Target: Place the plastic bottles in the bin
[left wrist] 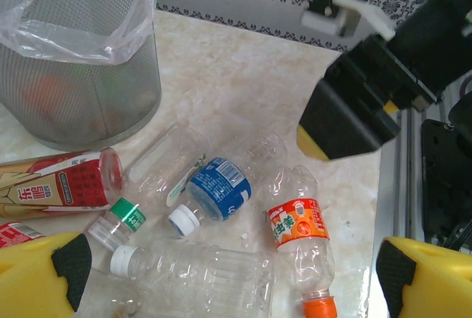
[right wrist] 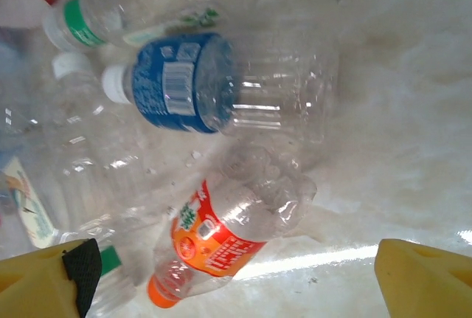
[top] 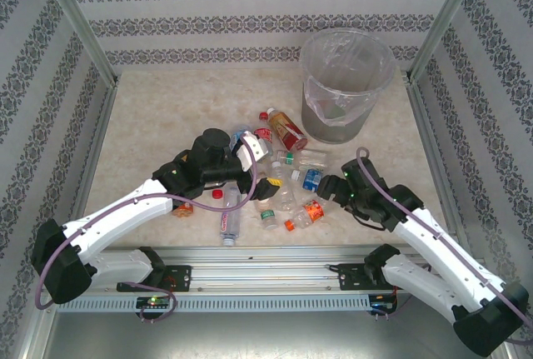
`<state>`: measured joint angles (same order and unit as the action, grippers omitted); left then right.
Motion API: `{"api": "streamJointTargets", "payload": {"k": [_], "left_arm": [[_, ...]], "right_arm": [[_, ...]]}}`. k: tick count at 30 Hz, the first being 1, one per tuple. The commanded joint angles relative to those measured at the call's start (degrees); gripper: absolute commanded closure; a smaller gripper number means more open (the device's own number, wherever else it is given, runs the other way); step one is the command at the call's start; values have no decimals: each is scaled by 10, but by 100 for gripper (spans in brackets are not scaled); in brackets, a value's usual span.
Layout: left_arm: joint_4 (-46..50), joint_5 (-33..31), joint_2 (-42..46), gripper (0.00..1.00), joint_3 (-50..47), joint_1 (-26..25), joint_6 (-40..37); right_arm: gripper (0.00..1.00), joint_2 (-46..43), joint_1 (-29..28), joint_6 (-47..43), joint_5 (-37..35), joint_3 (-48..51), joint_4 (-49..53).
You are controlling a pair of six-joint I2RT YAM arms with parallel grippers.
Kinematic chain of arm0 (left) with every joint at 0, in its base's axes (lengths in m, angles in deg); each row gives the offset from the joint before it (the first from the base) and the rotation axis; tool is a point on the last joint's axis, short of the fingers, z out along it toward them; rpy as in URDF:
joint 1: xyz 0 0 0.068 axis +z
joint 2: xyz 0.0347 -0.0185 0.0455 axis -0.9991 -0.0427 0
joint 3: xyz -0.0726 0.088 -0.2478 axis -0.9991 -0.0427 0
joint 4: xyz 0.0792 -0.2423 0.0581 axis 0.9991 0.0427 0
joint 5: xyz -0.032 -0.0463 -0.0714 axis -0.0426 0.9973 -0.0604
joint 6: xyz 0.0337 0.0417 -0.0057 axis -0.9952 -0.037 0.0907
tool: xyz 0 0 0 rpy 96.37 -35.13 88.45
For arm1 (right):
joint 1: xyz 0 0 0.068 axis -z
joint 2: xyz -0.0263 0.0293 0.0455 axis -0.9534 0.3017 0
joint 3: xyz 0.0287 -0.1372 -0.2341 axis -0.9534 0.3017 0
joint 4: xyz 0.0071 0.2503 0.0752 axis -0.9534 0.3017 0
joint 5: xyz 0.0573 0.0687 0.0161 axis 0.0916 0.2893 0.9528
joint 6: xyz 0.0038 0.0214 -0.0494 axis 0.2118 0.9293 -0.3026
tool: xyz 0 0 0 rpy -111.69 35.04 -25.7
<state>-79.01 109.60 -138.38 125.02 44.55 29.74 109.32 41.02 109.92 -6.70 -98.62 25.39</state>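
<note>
now both claws hang released over the bottle pile.
left claw point(left wrist: 236, 277) is spread wide with nothing between its fingers; right claw point(right wrist: 236, 277) is likewise parted and empty. under them on the tabletop point(top: 166, 117) the bottles point(top: 287, 177) lie tumbled on their sides: orange bottle point(right wrist: 221, 237) toward the front, blue bottle point(right wrist: 184, 82) just beyond it among clear ones, then red bottle point(left wrist: 59, 185) close to the bin point(top: 333, 122), which stands upright at the far right, lined with a clear bag.
</note>
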Motion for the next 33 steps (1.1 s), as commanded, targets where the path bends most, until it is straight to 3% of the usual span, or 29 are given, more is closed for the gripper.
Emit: {"api": "streamJointTargets", "payload": {"k": [1, 11, 33], "left_arm": [[-17, -8, 5, 0, 1, -2, -5], [-7, 4, -17, 0, 26, 0, -8], [-14, 6, -9, 0, 19, -1, -3]], "right_arm": [[2, -1, -19, 68, -16, 29, -40], [3, 17, -58, 142, -23, 101, -113], [12, 148, -91, 160, -14, 115, -223]]}}
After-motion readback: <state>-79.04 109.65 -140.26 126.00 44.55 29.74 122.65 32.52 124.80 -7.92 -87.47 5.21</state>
